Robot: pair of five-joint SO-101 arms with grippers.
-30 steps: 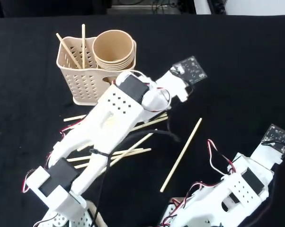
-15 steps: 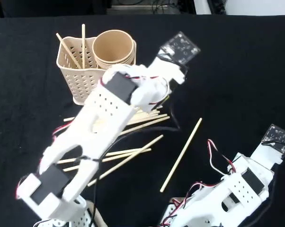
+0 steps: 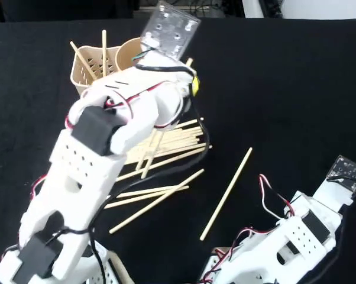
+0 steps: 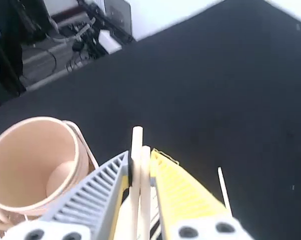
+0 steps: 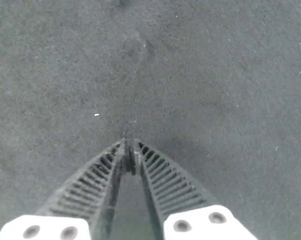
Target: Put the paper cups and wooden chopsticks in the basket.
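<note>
Two wooden chopsticks (image 4: 136, 142) sit clamped lengthwise in the left claw (image 4: 140, 161), beside the paper cups (image 4: 35, 160), seemingly poised for the basket (image 3: 80, 80); the right claw (image 5: 129, 150) is closed, empty.

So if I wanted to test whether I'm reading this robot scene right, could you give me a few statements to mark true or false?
1. The left gripper is clamped on wooden chopsticks. True.
2. The paper cups lie on the table beside the basket. False: they sit stacked inside the basket.
3. Loose chopsticks lie on the table. True.
4. The right gripper holds a cup. False: it is shut on nothing, above bare table.
5. The basket holds only cups. False: standing chopsticks poke up out of it too.
</note>
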